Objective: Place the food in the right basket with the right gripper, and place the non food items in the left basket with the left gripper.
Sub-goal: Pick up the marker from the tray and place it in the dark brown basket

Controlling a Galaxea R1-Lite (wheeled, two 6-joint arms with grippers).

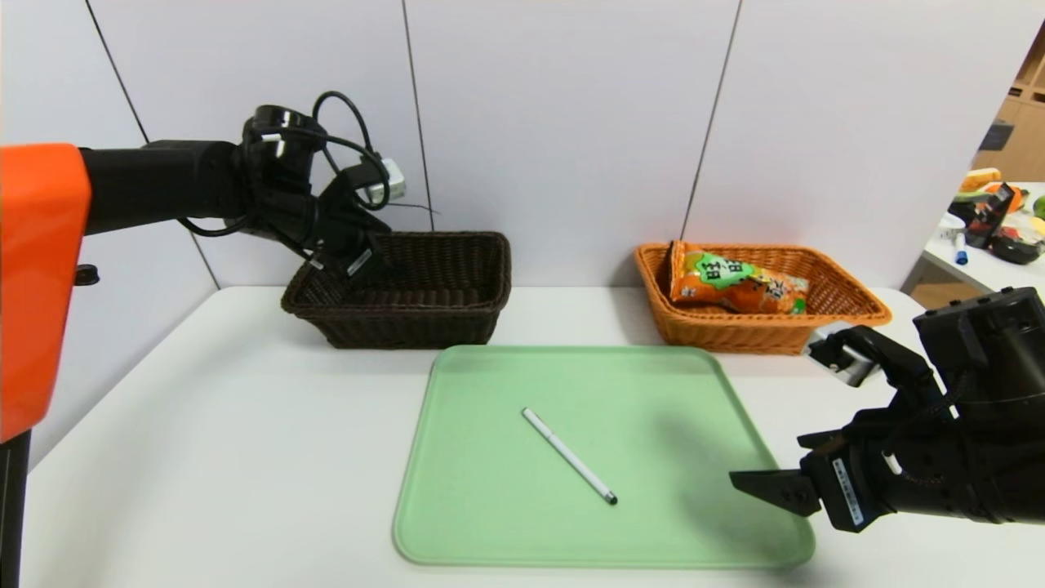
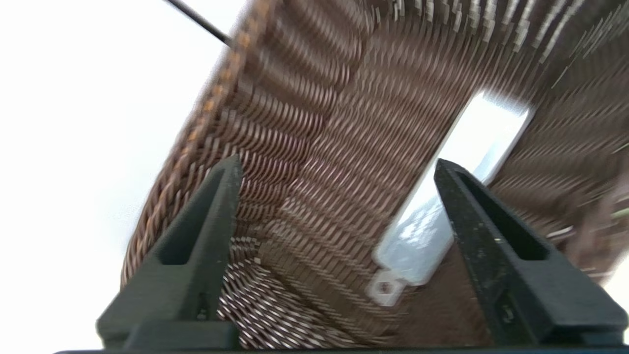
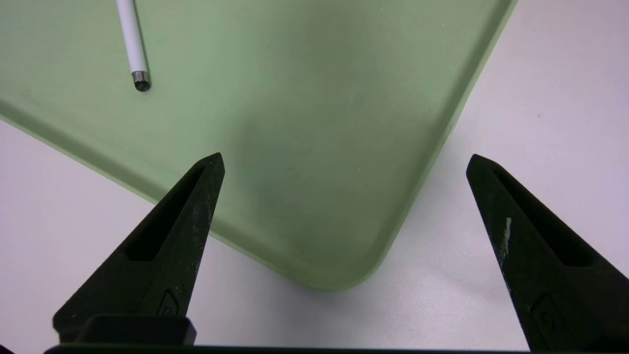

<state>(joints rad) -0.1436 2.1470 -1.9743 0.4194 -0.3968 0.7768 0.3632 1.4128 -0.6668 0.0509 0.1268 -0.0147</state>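
Left gripper (image 1: 353,255), black with pointed fingers and looped cables on the orange-shelled arm, hangs over the left end of the deep, very dark brown wicker basket (image 1: 424,310) at far left. Wrist view: fingers spread wide, nothing between them. A flat white oblong object with a small tab (image 2: 442,216) lies loose on the basket floor, apart from both fingers.

Judgement: the step in hand is the release and pull-out. To do it well, lift straight up until the fingertips are above the rim before swinging away; a sideways exit could catch the weave and drag the basket.

Long orange snack bag with a green label (image 1: 735,286) lies in the shallow orange-tan wicker basket (image 1: 849,314) at far right, one end propped on the left wall. Food appears done.

White slim pen with a dark tip (image 1: 569,466) lies diagonally at the middle of the pale green flat plastic tray (image 1: 457,523), near centre. Non-food, probably next for the left arm: grip across the barrel at mid-length, fingers low, since it may roll.

Right gripper (image 1: 804,465), black, parked at near right over the tray's near-right corner, fingers spread, empty.
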